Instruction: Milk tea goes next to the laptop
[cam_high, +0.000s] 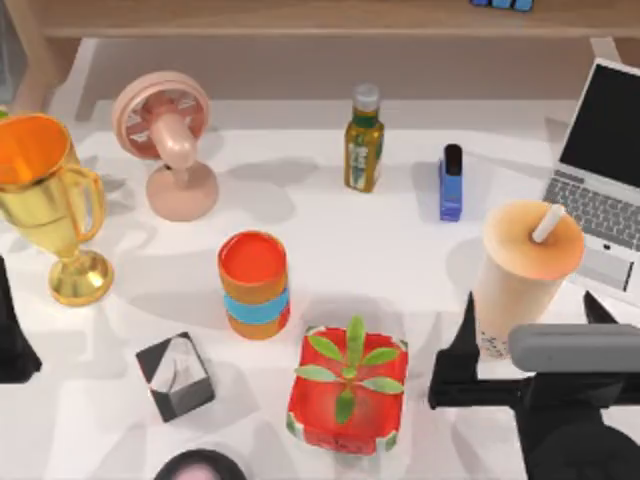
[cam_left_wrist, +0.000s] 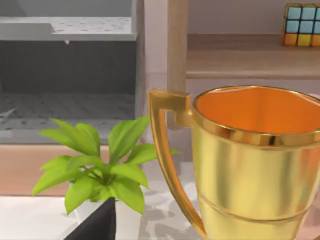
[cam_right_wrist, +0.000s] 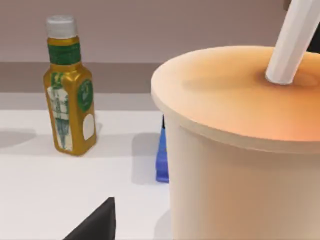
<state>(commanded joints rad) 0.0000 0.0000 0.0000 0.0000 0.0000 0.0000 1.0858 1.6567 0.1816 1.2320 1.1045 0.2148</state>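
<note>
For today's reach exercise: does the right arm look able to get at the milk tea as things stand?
Probably yes. The right gripper is open, its fingers either side of the milk tea. The laptop stands just beyond.

A rendered desk in a home or office setting. The white table (cam_high: 330, 215) holds everyday desk clutter: a laptop (cam_high: 606, 170), a pink fan (cam_high: 168, 140), a gold trophy (cam_high: 45, 195), a stapler (cam_high: 451, 182), a potted plant (cam_high: 348, 385) and drinks. A wooden shelf (cam_left_wrist: 240, 57) behind carries a puzzle cube (cam_left_wrist: 302, 24). Two robot arms mark it as a test scene.
</note>
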